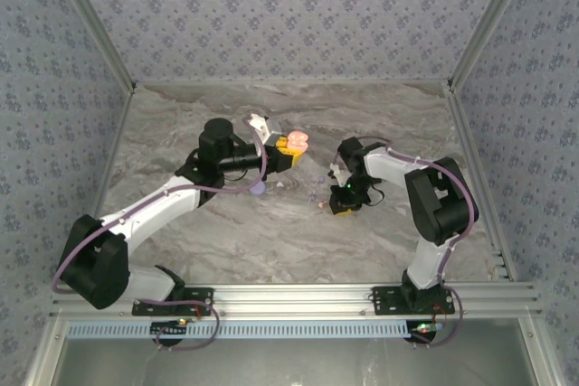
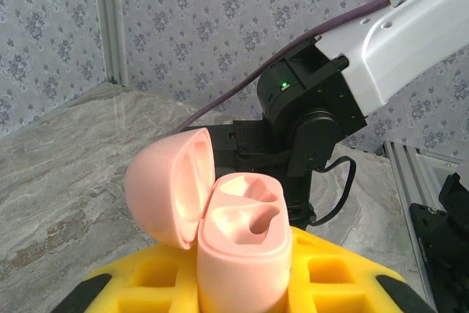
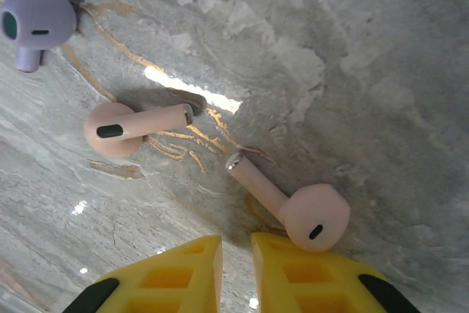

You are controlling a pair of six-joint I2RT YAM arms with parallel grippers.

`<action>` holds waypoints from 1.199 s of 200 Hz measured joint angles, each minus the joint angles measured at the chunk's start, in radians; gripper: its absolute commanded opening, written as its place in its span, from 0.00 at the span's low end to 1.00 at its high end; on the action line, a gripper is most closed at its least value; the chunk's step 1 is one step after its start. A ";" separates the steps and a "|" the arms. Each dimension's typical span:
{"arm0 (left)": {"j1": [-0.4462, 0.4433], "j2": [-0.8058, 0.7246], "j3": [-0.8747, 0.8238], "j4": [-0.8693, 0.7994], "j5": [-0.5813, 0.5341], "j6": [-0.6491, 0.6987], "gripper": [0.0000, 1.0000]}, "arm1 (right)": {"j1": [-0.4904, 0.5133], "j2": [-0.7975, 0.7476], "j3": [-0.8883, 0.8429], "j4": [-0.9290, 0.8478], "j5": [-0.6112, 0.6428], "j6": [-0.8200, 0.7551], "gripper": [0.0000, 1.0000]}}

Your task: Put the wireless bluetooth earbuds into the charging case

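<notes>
Grey veined marble forms the worktop point(image 1: 271, 241), spread across the middle of the overhead view. From the lower left the left arm point(image 1: 154, 210) reaches toward the centre, and from the lower right the right arm point(image 1: 434, 196) bends inward.

Just above centre, the left claw point(image 1: 288, 156) is clamped on the pink charging case point(image 2: 242, 240). The case stands upright between the yellow fingers point(image 2: 146, 284) at the bottom of the left wrist view. Its lid point(image 2: 172, 188) is swung open to the left, and two empty sockets show on top.

At the bottom of the right wrist view, the right claw point(image 3: 236, 247) hangs low over the worktop. Its fingers are drawn almost together, with a thin slit between them and nothing in it.

Three earbuds lie loose on the marble. One pink earbud point(image 3: 300, 207) sits just above the claw's right finger; its round head seems to touch the fingertip, though the angle leaves that unsure. Another pink earbud point(image 3: 135, 126) lies left of centre, stem pointing right. A lilac earbud point(image 3: 33, 23) sits in the upper left corner.
</notes>
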 measured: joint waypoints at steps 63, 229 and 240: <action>0.000 0.000 0.000 -0.007 0.000 0.003 0.22 | 0.004 0.000 0.034 -0.007 0.151 0.038 0.18; 0.000 0.000 0.000 -0.026 -0.001 0.011 0.22 | 0.004 0.003 0.100 -0.019 0.251 0.053 0.33; 0.000 0.000 0.000 -0.026 -0.001 0.011 0.22 | 0.004 -0.012 0.100 -0.026 0.247 0.067 0.39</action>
